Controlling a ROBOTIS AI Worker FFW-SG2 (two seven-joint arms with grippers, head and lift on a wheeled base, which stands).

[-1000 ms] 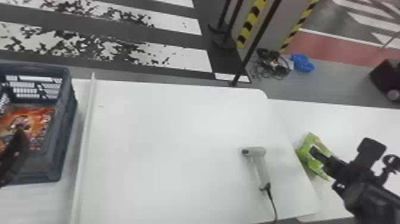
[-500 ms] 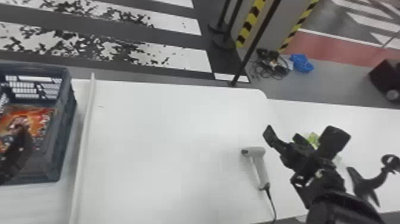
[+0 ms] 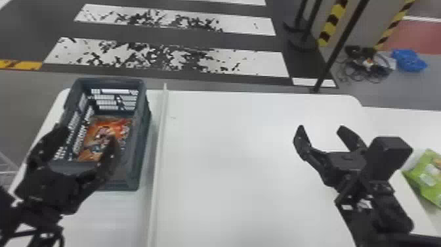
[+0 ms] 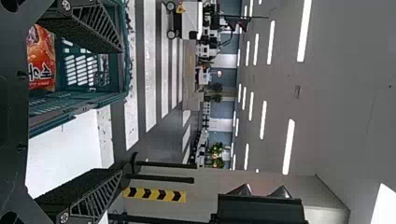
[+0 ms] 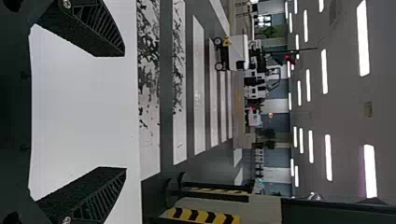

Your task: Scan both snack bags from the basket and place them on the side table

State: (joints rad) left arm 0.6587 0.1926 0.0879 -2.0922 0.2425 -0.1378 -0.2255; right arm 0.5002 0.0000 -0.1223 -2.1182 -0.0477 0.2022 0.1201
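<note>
In the head view, my left gripper (image 3: 87, 144) stands open over the near part of the dark basket (image 3: 141, 144). An orange-red snack bag (image 3: 105, 134) lies inside the basket. My right gripper (image 3: 321, 131), also open and holding nothing, is above the right part of the white table. A green snack bag (image 3: 426, 177) lies on the side table (image 3: 400, 123) at the right, beyond my right wrist. In the left wrist view, my left gripper (image 4: 121, 112) has the orange bag (image 4: 41, 58) and basket beside its fingers. The right wrist view has my right gripper (image 5: 125, 112) spread wide.
A raised white strip (image 3: 159, 157) runs along the table (image 3: 229, 164) just right of the basket. Beyond the table's far edge stand a dark pole (image 3: 341, 42) and posts with striped bands, with cables and a blue bundle (image 3: 408, 60) on the floor.
The head view has turned left, bringing the whole basket into sight. My right gripper has swung left from the green bag to over the white table. The scanner seen earlier is out of sight.
</note>
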